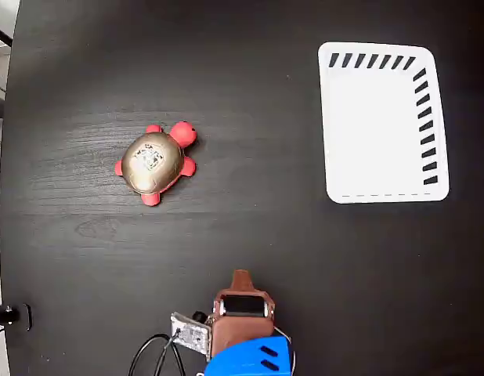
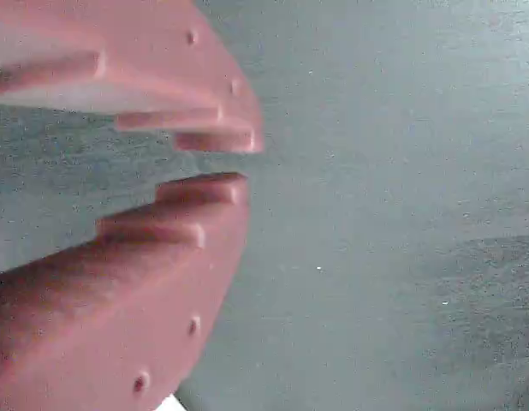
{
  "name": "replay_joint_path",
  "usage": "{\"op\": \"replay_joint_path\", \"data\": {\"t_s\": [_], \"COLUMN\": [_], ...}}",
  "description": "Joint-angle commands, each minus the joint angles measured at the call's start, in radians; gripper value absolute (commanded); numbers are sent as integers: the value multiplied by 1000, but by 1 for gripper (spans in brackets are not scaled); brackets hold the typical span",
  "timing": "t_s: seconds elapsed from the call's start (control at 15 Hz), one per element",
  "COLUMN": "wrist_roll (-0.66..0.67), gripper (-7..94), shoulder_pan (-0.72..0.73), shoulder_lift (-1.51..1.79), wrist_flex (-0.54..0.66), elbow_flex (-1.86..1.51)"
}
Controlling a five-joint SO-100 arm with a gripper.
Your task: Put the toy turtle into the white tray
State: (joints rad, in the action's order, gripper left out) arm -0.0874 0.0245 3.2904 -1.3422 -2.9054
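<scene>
Fingers of my gripper [image 2: 239, 163] nearly closed, empty; I'd widen first, then straddle toy turtle [image 1: 154, 163] shell; white tray [image 1: 375, 168] far right.

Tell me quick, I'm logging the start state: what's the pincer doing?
Pincer: nearly closed, only a narrow slit between the fingers, holding nothing. The turtle lies apart on the table.

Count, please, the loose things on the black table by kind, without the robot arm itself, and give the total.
Toy turtle: 1
White tray: 1
Total: 2

Both lie on the black table in the fixed view, apart from each other; the tray holds nothing.
</scene>
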Motion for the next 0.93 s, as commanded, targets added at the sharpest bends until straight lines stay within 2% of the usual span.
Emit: {"op": "replay_joint_path", "data": {"t_s": [0.0, 0.73, 0.87], "wrist_roll": [-8, -6, 28], "gripper": [0, 0, 0], "shoulder_pan": [9, 12, 51], "shoulder_lift": [80, 80, 71], "wrist_flex": [-9, -9, -5], "elbow_flex": [8, 8, 8]}}
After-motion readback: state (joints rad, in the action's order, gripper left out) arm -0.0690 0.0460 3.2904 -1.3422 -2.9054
